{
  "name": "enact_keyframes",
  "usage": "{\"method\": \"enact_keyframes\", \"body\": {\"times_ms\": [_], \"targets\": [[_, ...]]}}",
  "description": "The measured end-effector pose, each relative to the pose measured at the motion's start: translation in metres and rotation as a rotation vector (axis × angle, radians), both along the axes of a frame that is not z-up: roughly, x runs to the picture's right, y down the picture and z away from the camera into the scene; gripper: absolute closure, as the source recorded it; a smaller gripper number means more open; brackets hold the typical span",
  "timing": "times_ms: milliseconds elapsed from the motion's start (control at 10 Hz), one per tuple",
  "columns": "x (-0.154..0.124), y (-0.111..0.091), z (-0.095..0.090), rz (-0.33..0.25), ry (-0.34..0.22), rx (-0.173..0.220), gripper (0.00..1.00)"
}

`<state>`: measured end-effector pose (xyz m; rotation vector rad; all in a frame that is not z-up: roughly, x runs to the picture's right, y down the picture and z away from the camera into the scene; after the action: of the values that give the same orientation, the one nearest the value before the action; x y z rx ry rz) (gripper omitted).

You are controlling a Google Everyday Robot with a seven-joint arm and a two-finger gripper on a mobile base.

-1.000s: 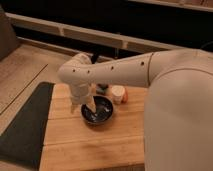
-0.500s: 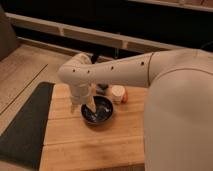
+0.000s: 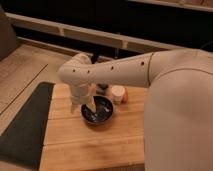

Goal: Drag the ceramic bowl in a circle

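Observation:
The ceramic bowl is a round, shallow, glossy black bowl on the wooden table, near its middle. My gripper hangs from the white arm and points down above the bowl's left side, its tip not touching the bowl. The arm's wrist covers the bowl's far left rim.
A small white cylindrical cup stands just behind and right of the bowl. A small dark-topped bottle sits behind the bowl, partly hidden by the arm. A black mat lies along the table's left side. My large white arm body fills the right.

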<state>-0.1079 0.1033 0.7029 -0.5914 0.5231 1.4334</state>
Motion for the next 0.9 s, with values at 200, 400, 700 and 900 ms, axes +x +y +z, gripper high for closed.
{"method": "enact_keyframes", "body": {"times_ms": [200, 400, 700, 900], "targets": [[0.0, 0.0, 0.0, 0.0, 0.0, 0.0, 0.35], [0.0, -0.001, -0.001, -0.004, 0.0, 0.005, 0.35], [0.015, -0.019, 0.014, -0.058, -0.011, 0.073, 0.35], [0.05, -0.041, 0.03, -0.096, -0.035, 0.153, 0.35]]}}
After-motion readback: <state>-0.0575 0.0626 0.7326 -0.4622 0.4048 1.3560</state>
